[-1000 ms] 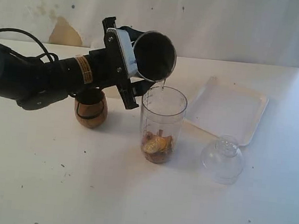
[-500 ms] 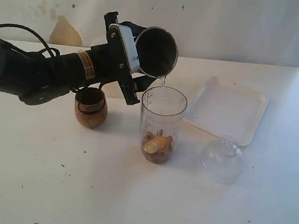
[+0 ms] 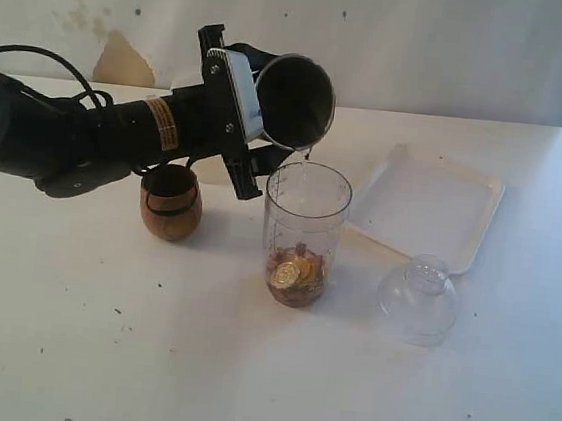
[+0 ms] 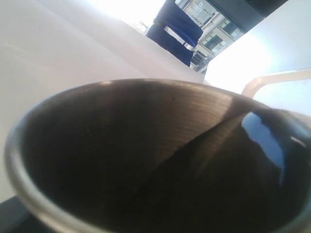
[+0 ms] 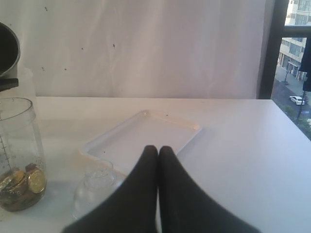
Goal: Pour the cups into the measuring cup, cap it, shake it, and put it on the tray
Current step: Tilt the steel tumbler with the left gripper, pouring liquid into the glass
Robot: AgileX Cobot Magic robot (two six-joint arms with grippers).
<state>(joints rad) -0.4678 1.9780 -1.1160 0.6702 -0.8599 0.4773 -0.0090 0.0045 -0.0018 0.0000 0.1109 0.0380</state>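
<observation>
Standing nearest on the white table point(image 3: 242, 387), a clear domed lid point(image 3: 419, 298) is seen to the right, apart from everything else. Just left of it the measuring cup point(image 3: 304, 235) is set upright and uncapped, with gold coins and brownish bits lying in its bottom. Further left and slightly farther, the wooden cup point(image 3: 170, 204) is placed upright. Behind the lid, to the right, the tray point(image 3: 432, 206) is laid flat. Above the measuring cup's rim the steel tumbler point(image 3: 294, 101) is held tipped on its side, clamped in the widely spread left gripper point(image 3: 243, 116). The right gripper point(image 5: 158, 155), seen only from its own wrist, is pressed fully closed on nothing
</observation>
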